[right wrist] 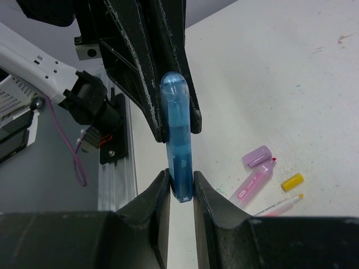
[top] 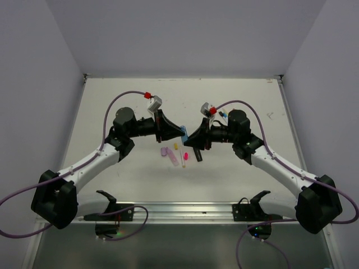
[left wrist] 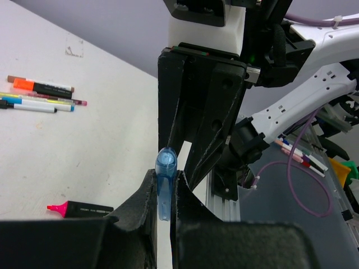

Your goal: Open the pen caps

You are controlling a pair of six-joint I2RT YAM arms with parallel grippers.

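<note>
Above the middle of the table (top: 247, 89), well off its surface: blue pen (right wrist: 178, 140), gripped from both ends at once. Clamped tight in the left gripper (left wrist: 166, 179) on one side; pinched on the other by the right gripper (right wrist: 180, 176), fingers pressed to both flanks of the barrel, going by the right wrist view. No gap yet at the seam between blue cap (right wrist: 175, 98) and barrel (so not opened, by the look of it).

Down on the table, near the grippers and already dealt with: lilac cap (right wrist: 257, 156) loose beside a pink highlighter (right wrist: 251, 188) with bare tip, and yellow cap (right wrist: 292, 181) loose near a yellow-tipped pen (right wrist: 279, 207).

Also uncapped: black highlighter (left wrist: 84, 210) with a bare pink tip, its pink cap loose beside it. Probably left to do: a cluster further off, an orange-capped marker (left wrist: 42, 86) and thin pens (left wrist: 39, 105), seemingly all capped. Perhaps a third through, judging by that count. Called for next: a straight pull apart along the pen's own axis.
</note>
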